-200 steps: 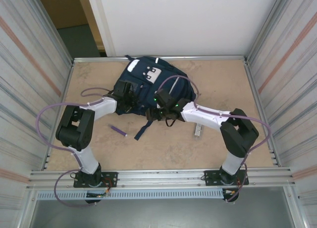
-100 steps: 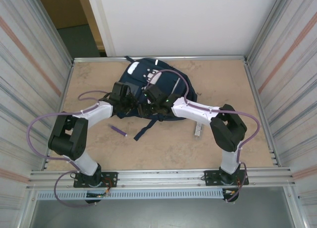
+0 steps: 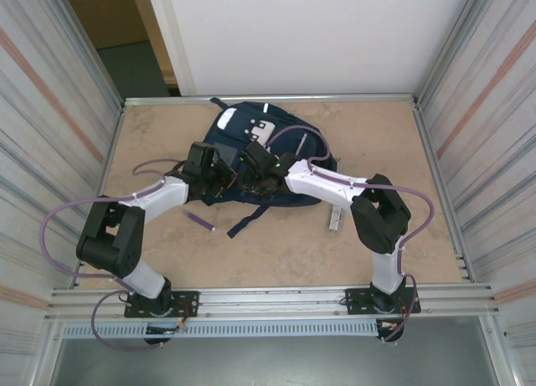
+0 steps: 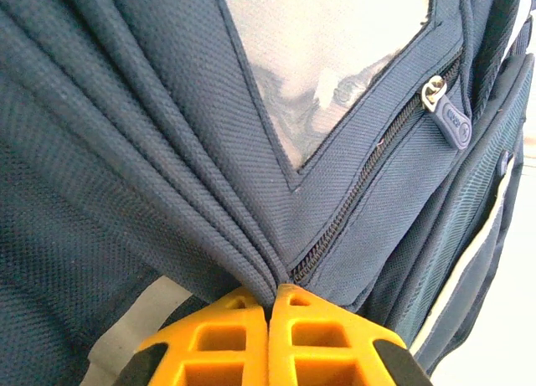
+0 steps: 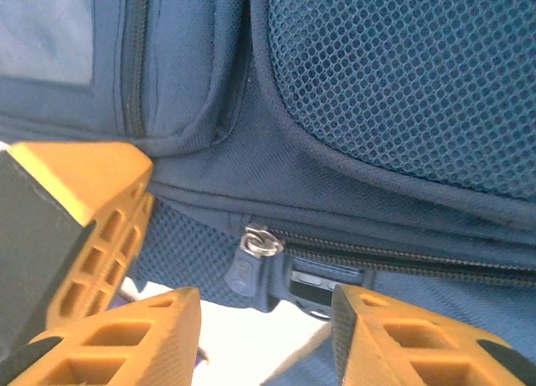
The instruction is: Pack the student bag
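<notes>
Upper centre of top view, on tabletop (image 3: 394, 143): bag (image 3: 260, 139). L jaws shut on a fabric fold; R jaws half open astride zip pull (image 5: 247, 265), not gripping yet. Centre pull betw. pads, close, drag along zip w/ L taut.

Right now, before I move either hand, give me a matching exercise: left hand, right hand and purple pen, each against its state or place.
1. left hand
2. right hand
3. purple pen

A. lying on the table, apart from the student bag
B. shut on a fold of student bag fabric
C. open, zipper pull just ahead of the gap

Pairs: 1-B, 2-C, 3-A
</notes>
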`<state>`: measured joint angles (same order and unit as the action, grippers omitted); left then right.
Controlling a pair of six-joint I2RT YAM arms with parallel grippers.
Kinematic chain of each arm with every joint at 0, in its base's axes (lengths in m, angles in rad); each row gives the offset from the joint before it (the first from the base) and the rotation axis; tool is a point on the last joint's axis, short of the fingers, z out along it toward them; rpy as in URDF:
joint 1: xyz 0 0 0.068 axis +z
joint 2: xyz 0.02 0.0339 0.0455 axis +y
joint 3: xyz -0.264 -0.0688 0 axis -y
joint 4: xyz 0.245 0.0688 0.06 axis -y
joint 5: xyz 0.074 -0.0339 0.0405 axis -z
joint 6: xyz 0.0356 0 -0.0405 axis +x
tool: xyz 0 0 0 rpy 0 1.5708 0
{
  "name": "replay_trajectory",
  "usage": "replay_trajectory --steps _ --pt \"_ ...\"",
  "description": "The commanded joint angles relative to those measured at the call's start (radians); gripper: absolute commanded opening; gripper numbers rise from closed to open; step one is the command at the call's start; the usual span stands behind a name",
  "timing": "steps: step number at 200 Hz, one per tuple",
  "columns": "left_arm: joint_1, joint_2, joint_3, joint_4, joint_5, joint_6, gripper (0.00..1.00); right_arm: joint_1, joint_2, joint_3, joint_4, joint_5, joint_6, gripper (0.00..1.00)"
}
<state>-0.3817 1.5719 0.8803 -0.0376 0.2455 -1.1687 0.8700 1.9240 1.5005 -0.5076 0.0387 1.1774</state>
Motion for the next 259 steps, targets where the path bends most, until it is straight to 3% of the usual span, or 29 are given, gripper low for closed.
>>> replay_trajectory --steps 1,30,50,83,120,259 --pt "-0.013 -0.066 -0.013 0.040 0.068 -0.008 0.00 -0.014 0.054 0.042 -0.010 -0.051 0.215 0.43" --pt "-0.016 -0.086 -0.039 0.064 0.062 -0.019 0.00 -0.023 0.107 0.043 0.060 -0.107 0.312 0.41" --pt "-0.016 -0.090 -0.044 0.071 0.078 -0.032 0.00 -0.015 0.139 0.056 0.061 -0.077 0.343 0.38" --pt "-0.022 -0.096 -0.049 0.078 0.074 -0.027 0.00 -0.009 0.160 0.098 -0.008 0.012 0.318 0.17" --pt "-0.011 -0.113 -0.063 0.045 0.000 0.016 0.00 0.002 0.069 0.010 -0.010 0.110 0.314 0.05" --pt "0.094 -0.024 -0.045 0.027 -0.046 0.109 0.00 -0.124 -0.295 -0.479 0.088 -0.016 0.390 0.00"
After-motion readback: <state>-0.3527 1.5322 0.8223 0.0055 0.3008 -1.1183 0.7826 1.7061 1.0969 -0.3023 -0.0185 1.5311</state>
